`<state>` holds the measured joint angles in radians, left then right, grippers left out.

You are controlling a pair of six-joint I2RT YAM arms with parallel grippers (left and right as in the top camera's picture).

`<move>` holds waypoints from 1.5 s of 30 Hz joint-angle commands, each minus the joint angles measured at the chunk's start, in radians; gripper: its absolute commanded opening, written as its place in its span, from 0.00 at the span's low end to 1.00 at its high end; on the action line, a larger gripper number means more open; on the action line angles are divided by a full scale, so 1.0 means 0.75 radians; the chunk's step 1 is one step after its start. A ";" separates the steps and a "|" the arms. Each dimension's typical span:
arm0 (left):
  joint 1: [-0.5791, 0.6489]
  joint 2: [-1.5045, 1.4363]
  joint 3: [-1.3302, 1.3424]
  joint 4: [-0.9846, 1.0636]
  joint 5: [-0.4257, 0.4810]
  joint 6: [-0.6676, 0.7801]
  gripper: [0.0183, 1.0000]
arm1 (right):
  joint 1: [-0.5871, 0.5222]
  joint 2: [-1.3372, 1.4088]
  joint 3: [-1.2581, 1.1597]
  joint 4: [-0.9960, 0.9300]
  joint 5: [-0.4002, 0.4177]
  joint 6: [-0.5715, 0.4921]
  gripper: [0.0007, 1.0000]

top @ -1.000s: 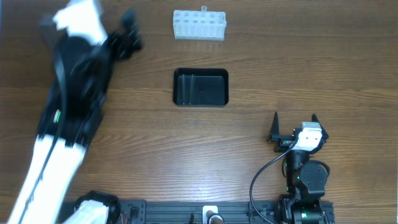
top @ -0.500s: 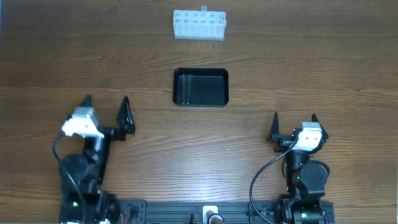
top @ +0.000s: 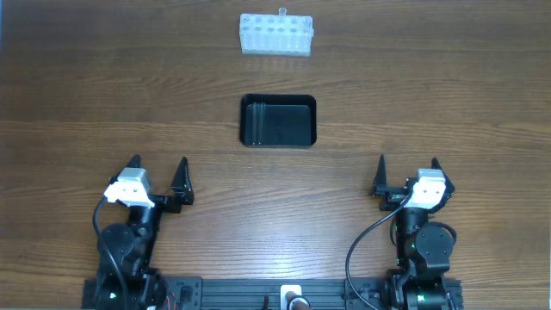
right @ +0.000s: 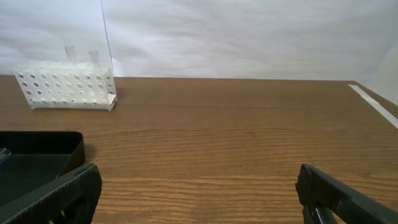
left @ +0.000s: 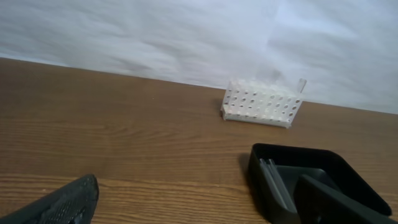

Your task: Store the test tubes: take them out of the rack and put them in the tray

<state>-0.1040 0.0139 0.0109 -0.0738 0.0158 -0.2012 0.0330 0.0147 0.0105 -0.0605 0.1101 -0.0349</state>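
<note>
black left pincer [top: 158, 162] and right pincer [top: 407, 161] both gape wide — each empty, well apart from tray [top: 243, 120] and rack [top: 275, 36].

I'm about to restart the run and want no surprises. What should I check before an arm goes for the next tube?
1. Left gripper open and empty: ok.
2. Right gripper open and empty: ok.
3. Rack upright on the table: ok.
4. Tubes to fetch: ok. Two test tubes stick up at one end of the rack.
5. Room in the tray: ok. The stored tubes lie along one side and the other side is bare.
6. Exact count of tubes in the rack: cannot tell.
</note>
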 commanded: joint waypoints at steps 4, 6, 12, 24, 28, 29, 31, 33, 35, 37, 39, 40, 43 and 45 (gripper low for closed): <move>0.009 -0.011 -0.007 -0.004 0.013 0.020 1.00 | -0.009 -0.012 -0.007 -0.005 -0.007 -0.005 0.99; 0.009 -0.010 -0.007 -0.004 0.014 0.020 1.00 | -0.009 -0.012 -0.007 -0.005 -0.007 -0.005 0.99; 0.009 -0.010 -0.007 -0.004 0.013 0.020 1.00 | -0.009 -0.012 -0.007 -0.004 -0.007 -0.005 0.99; 0.009 -0.010 -0.007 -0.004 0.013 0.020 1.00 | -0.009 -0.012 -0.007 -0.005 -0.007 -0.005 0.99; 0.009 -0.010 -0.007 -0.004 0.013 0.020 1.00 | -0.008 -0.012 -0.007 -0.004 -0.011 -0.005 0.99; 0.009 -0.010 -0.007 -0.004 0.013 0.020 1.00 | -0.009 -0.012 -0.007 -0.004 -0.011 -0.005 0.99; 0.009 -0.010 -0.007 -0.004 0.014 0.020 1.00 | -0.009 -0.012 -0.007 -0.005 -0.011 -0.005 0.99; 0.009 -0.010 -0.007 -0.004 0.013 0.020 1.00 | -0.009 -0.012 -0.007 -0.005 -0.011 -0.005 0.99; 0.009 -0.010 -0.007 -0.004 0.014 0.020 1.00 | -0.009 -0.012 -0.007 -0.005 -0.011 -0.005 0.99; 0.009 -0.010 -0.007 -0.004 0.013 0.020 1.00 | -0.009 -0.012 -0.007 -0.003 -0.009 -0.006 0.99; 0.009 -0.010 -0.007 -0.004 0.013 0.020 1.00 | -0.009 -0.012 -0.007 0.008 0.015 -0.025 0.99; 0.009 -0.010 -0.007 -0.004 0.013 0.020 1.00 | -0.009 -0.012 -0.007 0.026 0.019 -0.011 0.99; 0.009 -0.010 -0.007 -0.004 0.013 0.020 1.00 | -0.013 0.041 -0.005 0.167 0.008 0.128 0.99; 0.009 -0.010 -0.007 -0.004 0.014 0.020 1.00 | -0.013 0.169 0.040 0.280 -0.016 0.135 0.99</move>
<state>-0.1032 0.0139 0.0109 -0.0738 0.0162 -0.2012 0.0322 0.0402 0.0109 0.0803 0.1104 0.0101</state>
